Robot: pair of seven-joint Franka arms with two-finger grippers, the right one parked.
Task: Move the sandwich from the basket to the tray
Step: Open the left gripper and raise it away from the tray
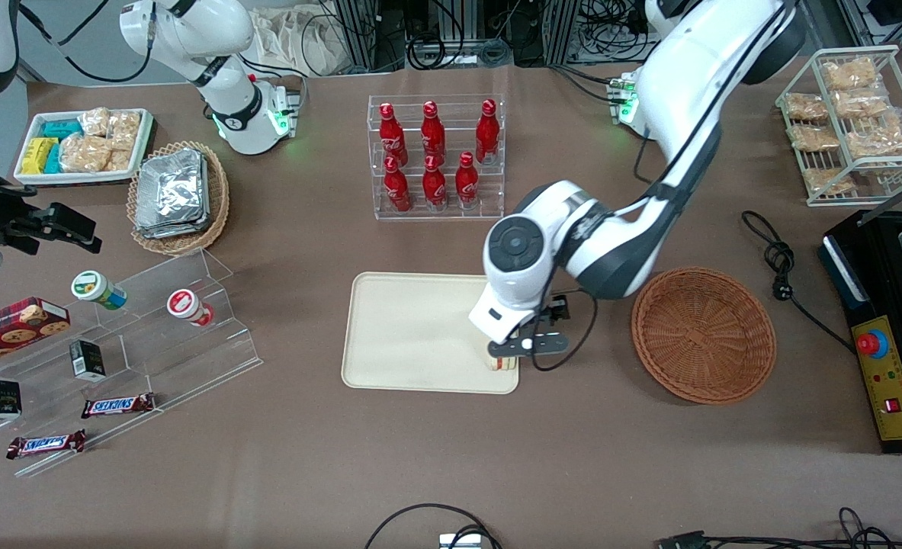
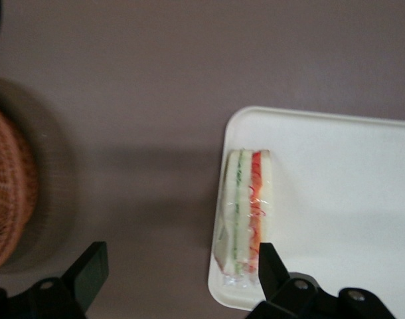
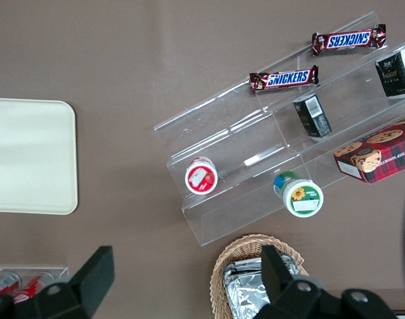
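Note:
The sandwich (image 2: pixel 247 211), a wrapped white wedge with green and red layers, lies on the cream tray (image 2: pixel 348 193) at its corner nearest the basket. In the front view only a bit of the sandwich (image 1: pixel 502 364) shows under the wrist, on the tray (image 1: pixel 409 332). My left gripper (image 2: pixel 181 272) is open well above it: one finger (image 2: pixel 271 266) stands beside the sandwich's red side, the other (image 2: pixel 91 271) over bare table. In the front view the gripper (image 1: pixel 508 357) hangs over that tray corner. The reddish-brown basket (image 1: pixel 704 334) holds nothing and lies toward the working arm's end; its rim also shows in the left wrist view (image 2: pixel 10 199).
A rack of red bottles (image 1: pixel 435 156) stands farther from the front camera than the tray. A clear stepped shelf (image 1: pixel 153 335) with snacks and a tan foil-packet basket (image 1: pixel 178 197) lie toward the parked arm's end. A black device (image 1: pixel 889 328) and a cable (image 1: pixel 782 267) lie past the basket.

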